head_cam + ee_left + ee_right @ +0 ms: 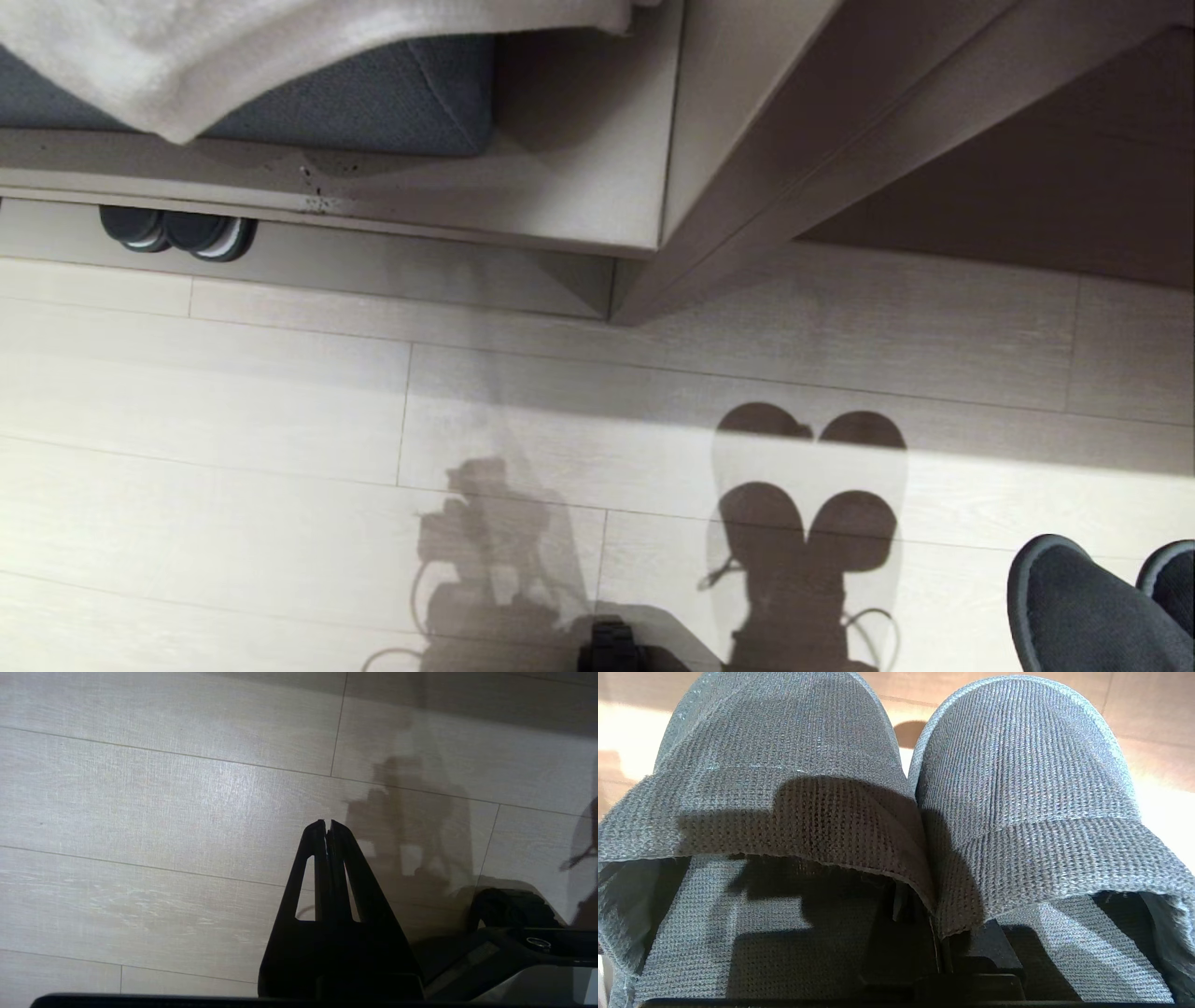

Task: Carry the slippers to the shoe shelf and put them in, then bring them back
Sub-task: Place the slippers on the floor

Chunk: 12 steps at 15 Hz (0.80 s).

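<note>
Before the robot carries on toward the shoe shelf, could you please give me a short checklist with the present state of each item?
1. Right gripper shut on the slippers, pinching their inner edges together: ok.
2. Both slippers held side by side, toes forward: ok.
3. Left gripper shut and holding nothing, over bare floor: ok.
4. Shoe shelf in the head view: ok.
5. Room on its base board right of the striped pair: ok.
6. Firmness of the grip: cannot tell.

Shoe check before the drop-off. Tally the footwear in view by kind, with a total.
Plain dark slippers, clamped by the right gripper: 2
Dark shoes with a pale stripe round the sole, tucked under the bench by the shoe shelf: 2
Total: 4
</note>
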### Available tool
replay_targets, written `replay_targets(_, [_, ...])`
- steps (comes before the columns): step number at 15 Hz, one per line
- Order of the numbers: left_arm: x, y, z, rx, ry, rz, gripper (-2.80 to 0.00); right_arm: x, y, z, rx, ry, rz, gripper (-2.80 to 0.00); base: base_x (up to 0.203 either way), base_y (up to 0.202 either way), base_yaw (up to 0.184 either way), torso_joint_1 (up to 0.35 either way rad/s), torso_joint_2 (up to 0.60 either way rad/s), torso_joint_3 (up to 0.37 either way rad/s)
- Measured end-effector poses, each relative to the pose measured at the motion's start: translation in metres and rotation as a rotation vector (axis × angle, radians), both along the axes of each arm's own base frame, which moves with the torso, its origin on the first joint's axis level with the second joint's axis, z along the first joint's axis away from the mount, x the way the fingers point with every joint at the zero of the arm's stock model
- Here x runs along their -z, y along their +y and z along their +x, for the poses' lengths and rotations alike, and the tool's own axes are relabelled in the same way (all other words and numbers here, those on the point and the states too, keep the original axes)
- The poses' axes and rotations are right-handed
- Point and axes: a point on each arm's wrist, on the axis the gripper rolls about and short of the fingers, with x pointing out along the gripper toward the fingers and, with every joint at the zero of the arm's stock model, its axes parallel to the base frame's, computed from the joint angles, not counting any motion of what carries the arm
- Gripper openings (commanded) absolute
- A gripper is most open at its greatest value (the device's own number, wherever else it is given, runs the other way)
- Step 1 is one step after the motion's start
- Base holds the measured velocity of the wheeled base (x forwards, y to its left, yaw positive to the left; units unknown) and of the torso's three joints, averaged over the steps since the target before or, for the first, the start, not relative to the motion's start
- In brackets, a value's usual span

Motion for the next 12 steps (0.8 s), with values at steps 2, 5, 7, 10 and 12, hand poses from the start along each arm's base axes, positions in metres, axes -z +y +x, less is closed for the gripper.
replay_targets(2, [0.0, 0.0, 0.0, 0.0, 0.0, -0.001, -2.8, 0.0, 0.0, 0.0, -0.001, 0.0, -0.002, -2.8, 0.0, 0.0, 0.0, 0.003, 0.0, -0.199])
replay_targets(5, [0.0, 0.0, 0.0, 0.001, 0.0, 0.0, -2.8, 0.0, 0.0, 0.0001, -0.001, 0.001, -0.004, -2.8, 0.0, 0.0, 0.0, 0.005, 0.0, -0.073])
replay_targets(7, [0.0, 0.0, 0.0, 0.0, 0.0, 0.0, -2.8, 0.0, 0.0001, 0.0001, -0.006, 0.001, -0.01, -2.8, 0.0, 0.0, 0.0, 0.0, 0.0, 0.0])
replay_targets(10, [0.0001, 0.0, 0.0, 0.001, 0.001, 0.0, -2.8, -0.0002, 0.0001, 0.0, -0.004, 0.001, -0.013, -2.8, 0.0, 0.0, 0.0, 0.0, 0.0, 0.0])
replay_targets(12, [0.0, 0.0, 0.0, 0.0, 0.0, -0.001, -2.8, -0.0089, 0.0, -0.0028, -0.001, -0.01, -0.007, -2.8, 0.0, 0.0, 0.0, 0.0, 0.0, 0.0])
